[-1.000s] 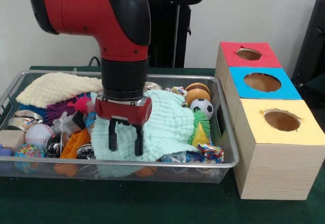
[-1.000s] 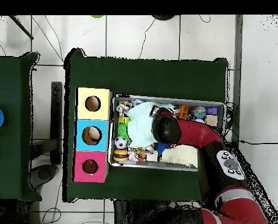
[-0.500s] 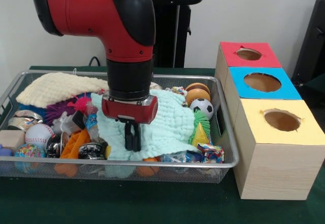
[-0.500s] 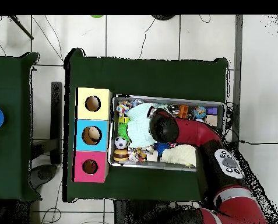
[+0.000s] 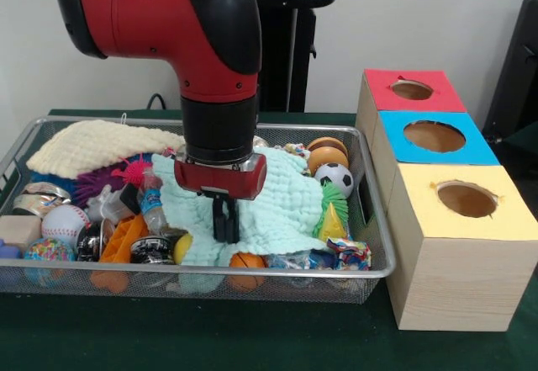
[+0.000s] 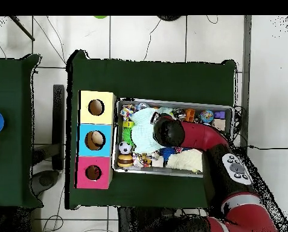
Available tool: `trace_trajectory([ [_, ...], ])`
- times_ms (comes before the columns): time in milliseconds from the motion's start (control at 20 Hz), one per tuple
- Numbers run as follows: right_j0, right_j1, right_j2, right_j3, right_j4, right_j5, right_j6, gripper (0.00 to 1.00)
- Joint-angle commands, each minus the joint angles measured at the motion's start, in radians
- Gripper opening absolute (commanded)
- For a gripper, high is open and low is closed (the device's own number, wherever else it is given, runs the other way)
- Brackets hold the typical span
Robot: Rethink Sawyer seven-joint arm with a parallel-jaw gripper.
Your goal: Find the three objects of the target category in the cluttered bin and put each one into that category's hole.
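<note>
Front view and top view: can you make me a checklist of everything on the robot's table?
Surface: green table, boxes standing right of the basket in the front view.
Job's things: wire basket; red box, blue box, yellow box, each with a hole on top.
Clutter: mint cloth, cream cloth, soccer ball, baseball, orange ball.
Tool: tool shut, pinching the mint cloth.
Cables: cables on the floor.
Surroundings: white tiled floor.

The red arm (image 5: 168, 18) points straight down, its gripper (image 5: 224, 219) jaws pressed together.
</note>
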Motion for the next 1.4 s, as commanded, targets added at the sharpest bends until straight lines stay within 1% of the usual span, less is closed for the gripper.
trace_trajectory([
  [50, 0.02, -0.078, 0.063, 0.095, 0.01, 0.216, -0.03, 0.0],
  [100, 0.043, -0.134, 0.041, 0.129, 0.029, 0.256, 0.0, 0.0],
  [150, 0.054, -0.162, 0.032, 0.144, 0.043, 0.291, 0.015, 0.0],
  [200, 0.069, -0.199, 0.021, 0.167, 0.071, 0.359, 0.039, 0.0],
  [300, 0.09, -0.247, 0.006, 0.193, 0.09, 0.409, 0.063, 0.0],
  [500, 0.115, -0.301, -0.006, 0.225, 0.129, 0.486, 0.101, 0.0],
  [700, 0.136, -0.332, -0.012, 0.242, 0.159, 0.521, 0.121, 0.0],
  [1050, 0.161, -0.354, -0.027, 0.316, 0.208, 0.506, 0.146, 0.0],
  [1200, 0.179, -0.38, -0.039, 0.356, 0.224, 0.491, 0.157, 0.0],
  [1250, 0.183, -0.384, -0.043, 0.358, 0.221, 0.477, 0.154, 0.0],
  [1300, 0.181, -0.371, -0.04, 0.349, 0.212, 0.445, 0.143, 0.0],
  [1400, 0.179, -0.315, -0.04, 0.321, 0.184, 0.337, 0.139, 0.0],
])
